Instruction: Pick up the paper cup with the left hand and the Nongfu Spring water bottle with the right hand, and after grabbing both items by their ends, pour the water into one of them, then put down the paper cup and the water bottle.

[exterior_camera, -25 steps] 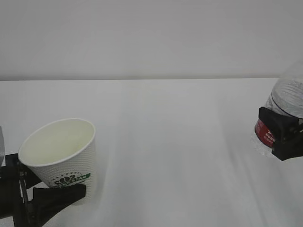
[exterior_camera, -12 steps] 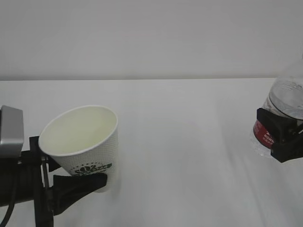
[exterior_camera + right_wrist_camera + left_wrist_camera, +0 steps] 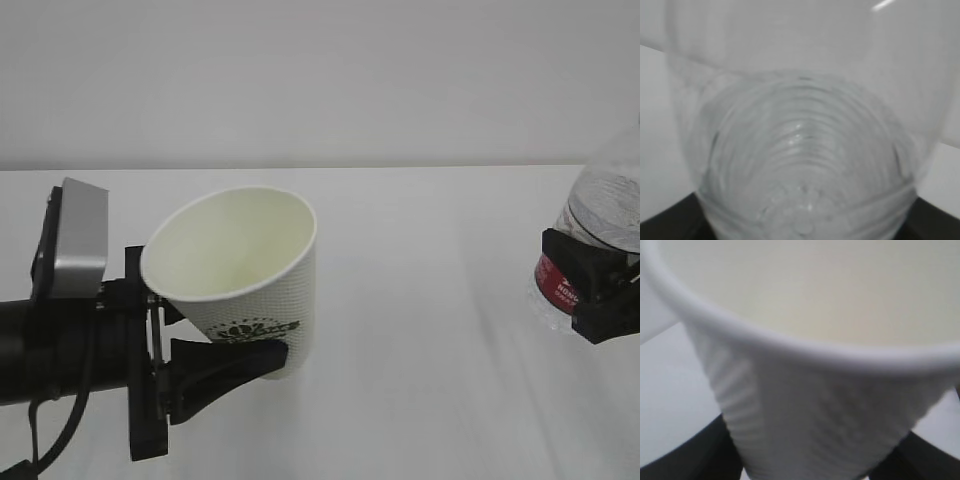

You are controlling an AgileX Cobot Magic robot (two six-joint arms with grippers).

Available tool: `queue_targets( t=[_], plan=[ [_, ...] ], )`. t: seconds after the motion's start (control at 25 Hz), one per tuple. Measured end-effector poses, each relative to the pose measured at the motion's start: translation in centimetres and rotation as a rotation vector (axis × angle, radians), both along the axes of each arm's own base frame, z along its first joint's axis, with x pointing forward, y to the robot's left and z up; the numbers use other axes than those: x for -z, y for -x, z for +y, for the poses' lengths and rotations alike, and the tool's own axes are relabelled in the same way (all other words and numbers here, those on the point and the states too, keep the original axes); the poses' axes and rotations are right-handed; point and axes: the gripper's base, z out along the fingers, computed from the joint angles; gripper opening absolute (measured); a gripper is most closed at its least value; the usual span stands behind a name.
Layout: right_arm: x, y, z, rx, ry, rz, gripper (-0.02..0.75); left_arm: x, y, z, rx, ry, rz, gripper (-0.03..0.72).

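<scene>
The white paper cup (image 3: 240,290) with a dark green logo is tilted, its cream mouth facing up and toward the camera. My left gripper (image 3: 262,352) is shut on its lower end, and a black finger (image 3: 225,368) runs under the logo. In the left wrist view the cup (image 3: 810,405) fills the frame between dark fingers (image 3: 685,462). At the right edge, my right gripper (image 3: 597,292) is shut on the clear Nongfu Spring water bottle (image 3: 608,210) across its red label (image 3: 552,282). The right wrist view shows the bottle (image 3: 805,165) with small bubbles inside.
A white table (image 3: 420,330) stretches between the two arms, and a plain white wall (image 3: 320,80) stands behind it. The left arm's silver-grey block (image 3: 78,240) sits to the left of the cup. Part of the bottle is cut off by the right edge.
My left arm has carried the cup to the right and upward, bringing more of the arm and its silver block into view. The right gripper and bottle have barely moved.
</scene>
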Motion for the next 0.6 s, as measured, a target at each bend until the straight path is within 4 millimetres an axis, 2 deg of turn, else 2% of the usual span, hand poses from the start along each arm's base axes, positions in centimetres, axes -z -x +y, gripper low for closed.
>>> queue_targets(
  t=[0.6],
  plan=[
    [0.0,0.0,0.0,-0.001,0.001,0.000,0.473,2.6,-0.6,-4.1,0.119,-0.030,0.101,0.472]
  ],
)
